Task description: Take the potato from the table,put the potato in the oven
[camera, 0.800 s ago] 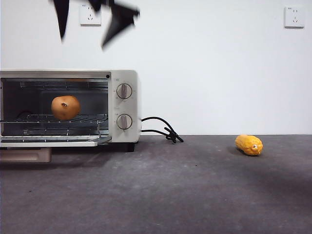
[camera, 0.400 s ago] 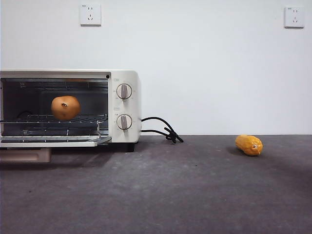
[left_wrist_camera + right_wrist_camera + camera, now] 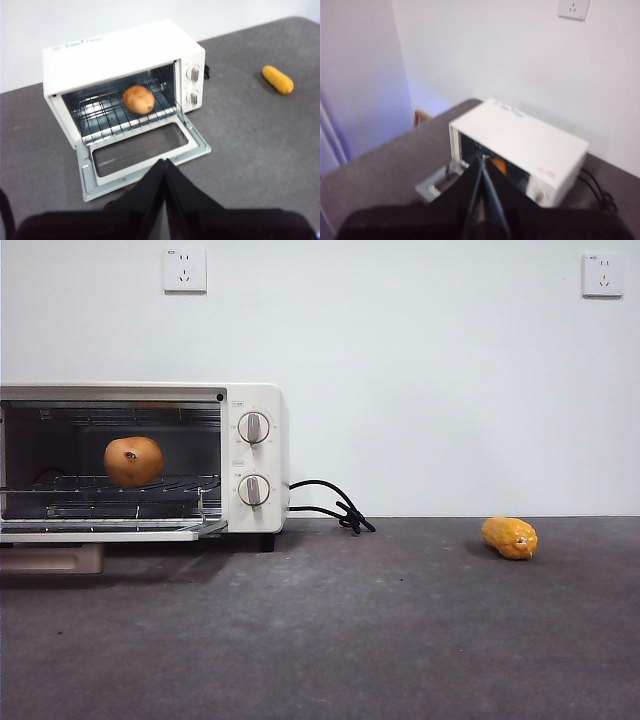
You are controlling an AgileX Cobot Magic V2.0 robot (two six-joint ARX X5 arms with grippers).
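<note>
The round orange-brown potato (image 3: 133, 461) rests on the wire rack inside the cream-white oven (image 3: 254, 455), whose door (image 3: 100, 534) hangs open and flat. In the left wrist view the potato (image 3: 139, 99) lies in the oven (image 3: 115, 50) behind the lowered glass door (image 3: 145, 150). My left gripper (image 3: 164, 162) hovers high in front of that door, shut and holding nothing. My right gripper (image 3: 481, 160) is shut too, raised above and to the side of the oven (image 3: 520, 140); a sliver of the potato (image 3: 497, 165) shows past it. Neither arm appears in the front view.
An oblong yellow-orange corn-like piece (image 3: 510, 537) lies on the dark grey table (image 3: 380, 640) to the right, also seen as the corn piece (image 3: 278, 79). The oven's black cord (image 3: 335, 508) coils behind it. Wall sockets (image 3: 185, 270) sit high on the white wall.
A second ago black jaw tips hung at the front view's top left above the oven; they have risen out of that view. Potato, oven and corn piece have not moved.
</note>
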